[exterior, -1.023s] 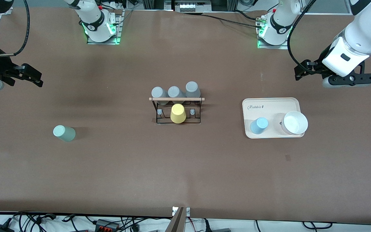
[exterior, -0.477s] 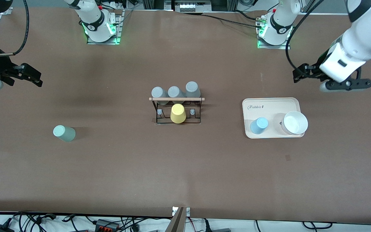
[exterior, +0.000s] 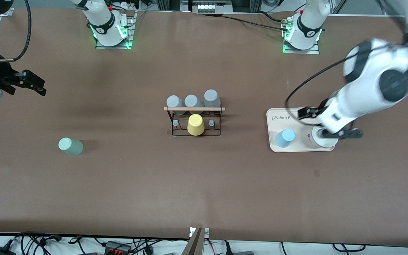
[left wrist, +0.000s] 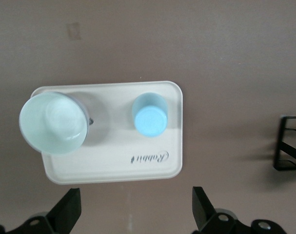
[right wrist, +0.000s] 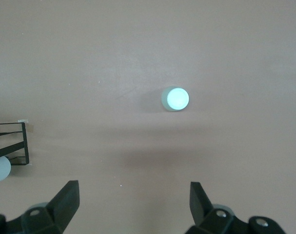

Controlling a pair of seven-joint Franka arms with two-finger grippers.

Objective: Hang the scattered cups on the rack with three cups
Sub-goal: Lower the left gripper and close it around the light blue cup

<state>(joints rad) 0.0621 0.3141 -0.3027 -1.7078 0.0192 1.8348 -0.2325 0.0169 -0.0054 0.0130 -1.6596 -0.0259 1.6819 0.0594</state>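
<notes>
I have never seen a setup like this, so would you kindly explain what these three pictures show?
Two white robot arms work at a brown table. One picture looks down from a high camera facing them; the others come from cameras on each wrist. Mid-table stands a black wire rack with a wooden rod, carrying a yellow cup and three grey cups. A pale sage-green cup sits toward the right arm's end. A beige tray holds a light blue cup and a white bowl. The left gripper hangs open over the tray; the right gripper waits open, holding nothing.
</notes>
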